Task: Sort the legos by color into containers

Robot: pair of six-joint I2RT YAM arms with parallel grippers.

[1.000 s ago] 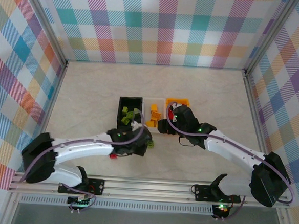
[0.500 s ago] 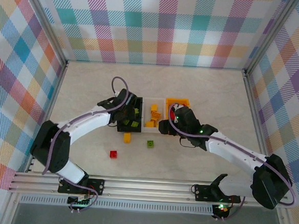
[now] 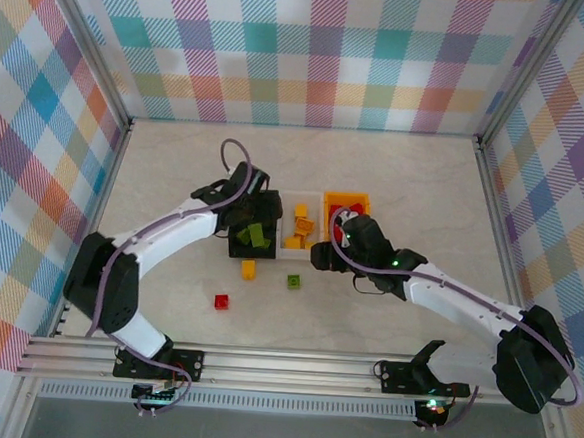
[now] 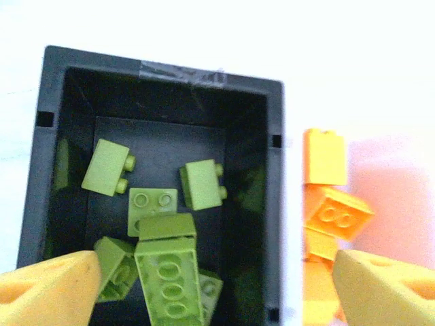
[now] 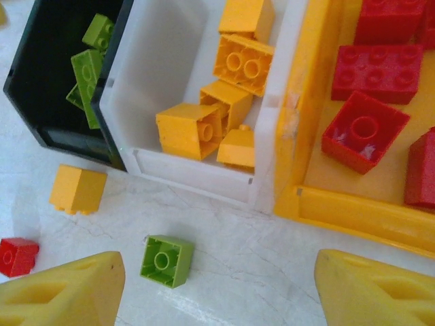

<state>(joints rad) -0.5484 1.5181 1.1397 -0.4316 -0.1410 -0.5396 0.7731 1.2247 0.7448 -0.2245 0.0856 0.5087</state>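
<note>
Change: left hand (image 4: 217, 291) now spread over black bin (image 4: 39, 178), green brick (image 4: 167, 273) released.

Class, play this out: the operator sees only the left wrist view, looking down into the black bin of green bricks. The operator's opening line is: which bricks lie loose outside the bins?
Observer: Three: a yellow-orange brick, a green brick and a red brick, all on the table.
Operator: Where do reds go?
Observer: The orange-yellow bin already holds red bricks.
Operator: Where is the other arm?
Observer: The right claw hangs open above the table, beside the green brick.
</note>
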